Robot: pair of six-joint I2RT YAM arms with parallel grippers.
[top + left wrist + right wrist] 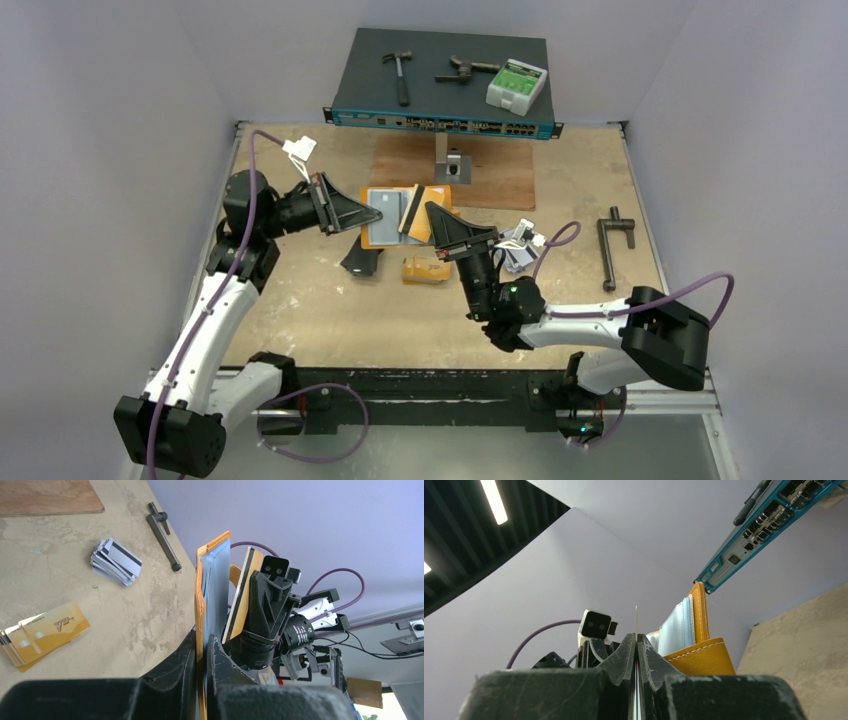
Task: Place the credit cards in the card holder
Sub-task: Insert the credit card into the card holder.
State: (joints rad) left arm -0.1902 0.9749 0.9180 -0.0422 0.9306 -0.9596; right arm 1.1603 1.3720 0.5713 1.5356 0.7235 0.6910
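The desk (300, 310) is closed in by pale walls on its left, right and far sides. A network switch (440, 85) sits along the far edge with a wooden board (500, 175) in front of it. The widest bare stretch of desk lies toward the arm bases. A black folded case (360, 260) and a yellow-orange card stack (427, 270) lie just on the near side of the two tools. A fanned pile of silver-grey cards (116, 562) lies to their right, and a black T-handled bar (612, 245) rests well apart, near the right wall.

The card holder (202, 605) hangs open between the two tools, raised off the desk as the wrist views show it. The left tool (345, 215) is pinched closed on the holder's left edge, one finger on each side of the orange cover and clear sleeves. The right tool (636, 640) is clamped tight on a single yellow-orange card (240, 600) with its black stripe showing. The card stands just beside the sleeves. Whether its edge has entered a sleeve cannot be told. From the right wrist the card is a thin line rising between the fingers, with the holder to its right.

The left arm rises along the desk's left side and bends inward, pointing right. The right arm lies low across the near right, its forearm turned up and left toward the holder.
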